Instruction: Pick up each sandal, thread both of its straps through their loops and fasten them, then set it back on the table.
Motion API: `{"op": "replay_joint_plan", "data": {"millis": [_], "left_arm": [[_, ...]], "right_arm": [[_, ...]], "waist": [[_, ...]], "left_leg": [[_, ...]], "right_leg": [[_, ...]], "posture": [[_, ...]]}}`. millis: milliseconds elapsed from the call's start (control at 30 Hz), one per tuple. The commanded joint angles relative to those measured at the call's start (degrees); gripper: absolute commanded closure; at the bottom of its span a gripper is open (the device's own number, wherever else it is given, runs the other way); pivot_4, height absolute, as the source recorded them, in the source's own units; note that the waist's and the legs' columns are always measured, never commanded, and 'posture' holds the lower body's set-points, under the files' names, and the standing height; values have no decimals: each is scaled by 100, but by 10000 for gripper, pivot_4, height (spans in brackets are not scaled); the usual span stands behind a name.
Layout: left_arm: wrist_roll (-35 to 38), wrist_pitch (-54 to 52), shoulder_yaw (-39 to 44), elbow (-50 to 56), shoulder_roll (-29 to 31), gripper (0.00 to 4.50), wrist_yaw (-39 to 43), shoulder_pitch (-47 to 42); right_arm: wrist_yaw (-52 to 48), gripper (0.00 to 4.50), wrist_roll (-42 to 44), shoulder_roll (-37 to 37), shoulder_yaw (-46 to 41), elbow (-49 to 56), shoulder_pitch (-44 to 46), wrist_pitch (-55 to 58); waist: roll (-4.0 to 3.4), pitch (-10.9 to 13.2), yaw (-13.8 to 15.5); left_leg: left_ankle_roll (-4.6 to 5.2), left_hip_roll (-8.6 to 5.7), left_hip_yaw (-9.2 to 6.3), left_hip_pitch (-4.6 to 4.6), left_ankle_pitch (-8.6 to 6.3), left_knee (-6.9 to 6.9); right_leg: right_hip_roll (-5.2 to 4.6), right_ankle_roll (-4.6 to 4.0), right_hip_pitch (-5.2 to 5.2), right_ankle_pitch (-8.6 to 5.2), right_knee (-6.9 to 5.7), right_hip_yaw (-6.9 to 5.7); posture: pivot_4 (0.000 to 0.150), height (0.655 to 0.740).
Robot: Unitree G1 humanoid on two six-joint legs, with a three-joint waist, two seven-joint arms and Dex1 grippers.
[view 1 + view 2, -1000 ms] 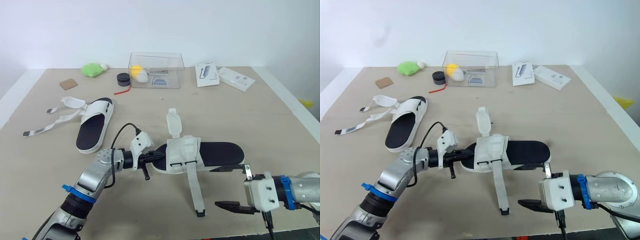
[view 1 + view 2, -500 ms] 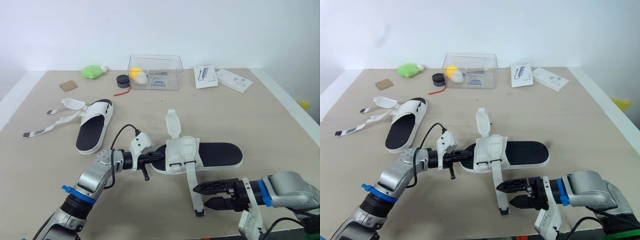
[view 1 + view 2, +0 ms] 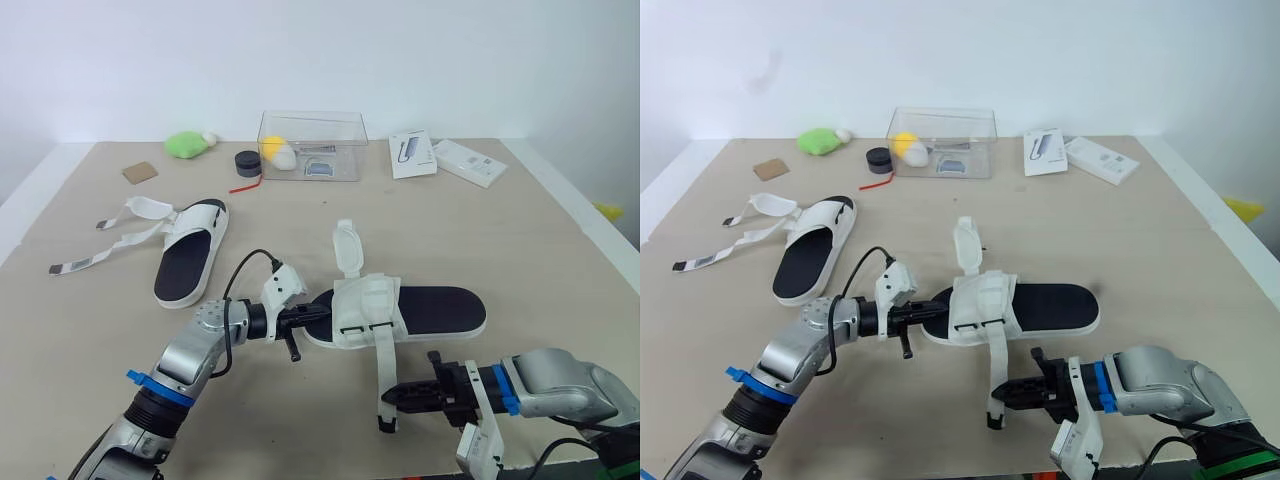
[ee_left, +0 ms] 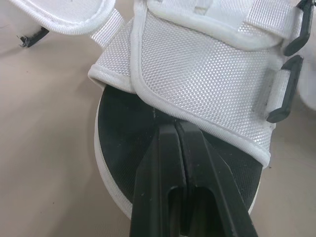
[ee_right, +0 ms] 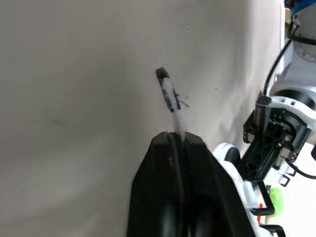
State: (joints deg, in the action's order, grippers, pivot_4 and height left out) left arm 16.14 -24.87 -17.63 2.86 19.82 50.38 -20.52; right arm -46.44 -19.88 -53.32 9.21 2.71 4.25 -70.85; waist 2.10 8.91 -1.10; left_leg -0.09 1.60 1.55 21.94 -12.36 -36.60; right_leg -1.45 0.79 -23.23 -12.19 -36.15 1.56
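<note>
The near white sandal (image 3: 435, 308) with a black insole lies on the table, toe toward my left arm. My left gripper (image 3: 316, 315) is shut, its tips resting on the insole at the toe opening (image 4: 174, 126) under the white upper (image 4: 207, 74). One strap (image 3: 346, 246) stands up behind the upper. The long strap (image 3: 384, 360) runs forward across the table, and my right gripper (image 3: 390, 396) is shut on it near its black-tipped end (image 5: 167, 88). A second sandal (image 3: 187, 258) lies at the left with its straps (image 3: 112, 236) loose.
At the back stand a clear plastic box (image 3: 312, 142), a green soft toy (image 3: 185, 143), a black round cap (image 3: 246, 159) and two white packets (image 3: 413, 151) (image 3: 470, 159). A cardboard scrap (image 3: 138, 171) lies far left.
My right gripper swung left from beside the sandal's heel to the long strap and shut on it near its end. The strap's tip shifted slightly left. My left gripper stayed put.
</note>
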Motion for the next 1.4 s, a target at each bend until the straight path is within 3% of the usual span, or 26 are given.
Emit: {"op": "replay_joint_plan", "data": {"millis": [33,267,433,600,800,1000,1400], "left_arm": [[-185,-143,-215,-257,71,45000,50,125],[-211,-94,-229,-351,127,45000,142,62],[-227,-41,-238,-387,120,45000,153,72],[-234,2,-238,-410,102,45000,129,71],[-244,35,-245,-416,77,45000,113,78],[-250,56,-251,-416,54,45000,98,77],[-268,38,-269,-382,28,45000,93,103]], "right_arm": [[31,44492,1201,-459,242,788,-39,818],[-349,44492,4573,-1542,250,2595,149,4172],[-76,44492,6469,-1483,-5,2868,875,6774],[372,44492,7352,-1043,-111,2484,1747,8748],[701,44492,7484,-350,-208,1786,2534,10266],[839,44492,7254,110,-368,1280,2911,11055],[524,44492,5904,629,-283,592,3027,11116]], "waist": [[-7,2,1],[-15,6,10],[-7,5,9],[-6,6,10],[-10,5,12],[-11,5,11],[-13,5,11]], "left_leg": [[0,0,0,0,0,0],[0,3,-7,0,0,0],[0,4,-13,10,0,-1],[0,3,-15,23,0,-1],[2,3,-13,36,-2,0],[3,-1,-14,44,-2,0],[3,-1,-12,45,-2,-3]], "right_leg": [[0,0,0,0,0,0],[5,-1,2,0,0,-8],[-4,1,-4,0,1,-10],[-7,1,-14,-1,3,-13],[-6,2,-20,-4,5,-15],[-7,7,-25,-3,5,-14],[-5,13,-25,0,6,-13]], "posture": [[1500,7400],[1500,7400],[1500,7400],[1500,7400],[1500,7400],[1500,7400],[1500,7400]]}}
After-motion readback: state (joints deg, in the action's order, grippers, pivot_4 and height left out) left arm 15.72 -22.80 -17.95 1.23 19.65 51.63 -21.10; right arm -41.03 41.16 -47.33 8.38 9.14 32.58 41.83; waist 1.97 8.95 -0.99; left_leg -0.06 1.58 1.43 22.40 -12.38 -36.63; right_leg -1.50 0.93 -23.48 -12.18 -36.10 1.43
